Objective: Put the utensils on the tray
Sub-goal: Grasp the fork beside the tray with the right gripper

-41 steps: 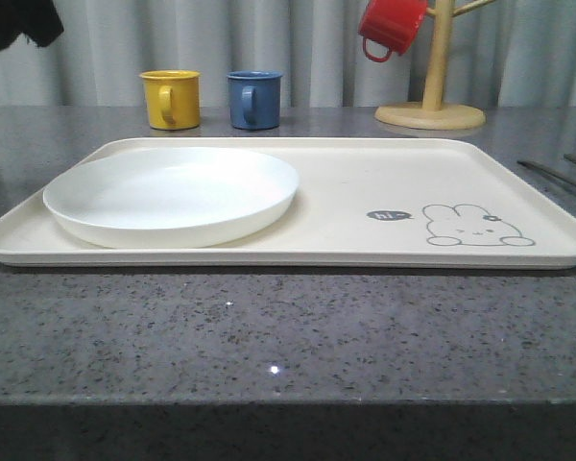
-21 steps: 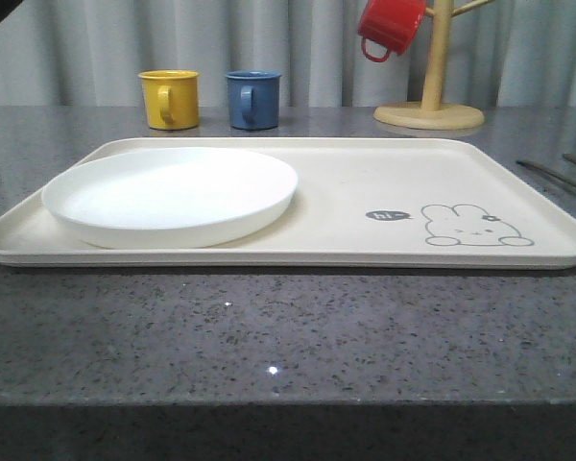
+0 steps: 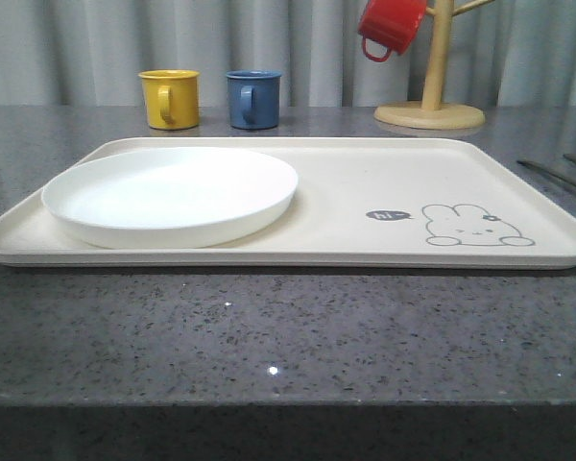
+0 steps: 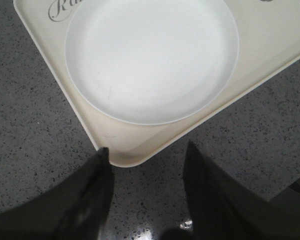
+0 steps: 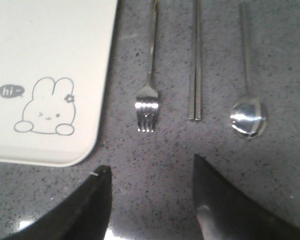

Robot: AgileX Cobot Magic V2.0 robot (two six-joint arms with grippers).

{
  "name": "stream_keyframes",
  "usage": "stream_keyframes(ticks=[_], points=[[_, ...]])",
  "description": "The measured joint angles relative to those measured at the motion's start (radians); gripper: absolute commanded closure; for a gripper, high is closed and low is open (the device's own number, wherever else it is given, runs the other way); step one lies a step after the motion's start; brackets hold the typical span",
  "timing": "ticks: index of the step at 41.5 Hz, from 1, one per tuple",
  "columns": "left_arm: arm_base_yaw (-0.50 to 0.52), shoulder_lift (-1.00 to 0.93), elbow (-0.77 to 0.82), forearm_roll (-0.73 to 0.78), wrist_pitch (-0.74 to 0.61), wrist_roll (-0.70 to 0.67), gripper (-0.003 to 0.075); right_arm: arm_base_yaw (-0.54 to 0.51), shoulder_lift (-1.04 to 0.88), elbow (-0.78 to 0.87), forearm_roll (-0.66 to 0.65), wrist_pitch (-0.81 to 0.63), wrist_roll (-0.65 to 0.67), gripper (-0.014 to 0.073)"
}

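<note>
Right gripper (image 5: 150, 200) gapes empty with the fork (image 5: 148, 80) just ahead between its fingers; drop straight, pinch the handle; left gripper (image 4: 146, 195) open, idle at the tray (image 4: 125, 150) corner.

A large flat cream rectangular tray (image 3: 365, 192) with rounded corners and a low rim lies flat on the speckled grey counter, its grey rabbit drawing (image 5: 45, 107) and dark "hi" bubble (image 5: 11, 91) printed near its front right corner. Beside that corner, off the tray on the counter, three slim shiny silver metal utensils lie parallel and apart: a four-tined fork (image 5: 149, 80) nearest the tray, then a pair of flat chopsticks (image 5: 195, 65) lying together, then an oval-bowled long-handled spoon (image 5: 248, 112) farthest out.
</note>
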Motion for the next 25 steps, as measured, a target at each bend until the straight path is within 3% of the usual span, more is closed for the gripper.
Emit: stream_keyframes(ticks=[7,25], points=[[0.0,-0.002,0.0,0.0,0.0,0.0,0.0406,0.049,0.166,-0.111,0.002,0.076,-0.02,0.0191],[0.0,-0.002,0.0,0.0,-0.007,0.0,0.0406,0.051,0.611,-0.388,-0.083,0.19,0.012,0.0191]])
